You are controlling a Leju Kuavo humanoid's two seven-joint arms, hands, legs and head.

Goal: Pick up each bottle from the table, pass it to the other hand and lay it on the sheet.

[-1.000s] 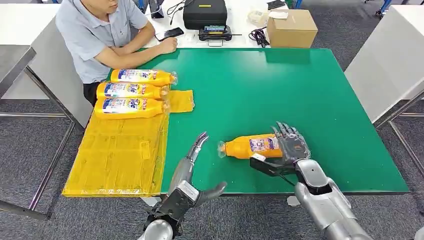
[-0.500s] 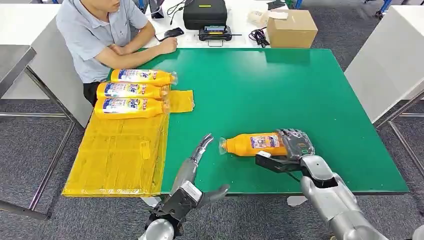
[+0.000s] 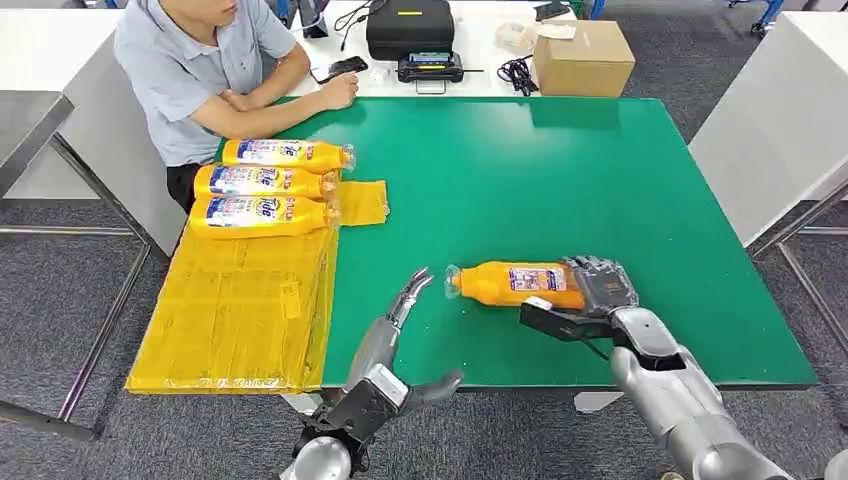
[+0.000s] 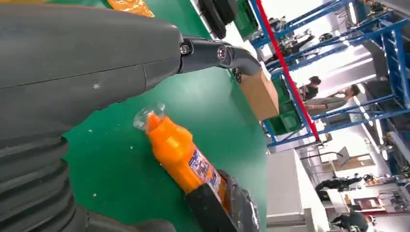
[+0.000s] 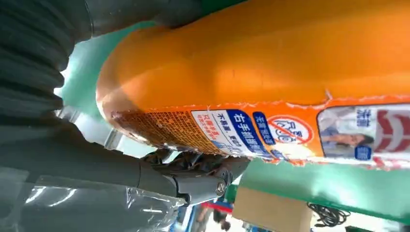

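Right hand (image 3: 596, 292) clamped around the base of an orange detergent bottle (image 3: 515, 284), held lying sideways just above the near part of the green table (image 3: 560, 170), clear cap pointing left. Left hand (image 3: 402, 318) near that cap but apart from it, fingers spread, holding nothing. Three more orange bottles (image 3: 264, 183) lying side by side at the far end of the yellow sheet (image 3: 235, 300) on the table's left edge, beside a seated person (image 3: 205, 70).
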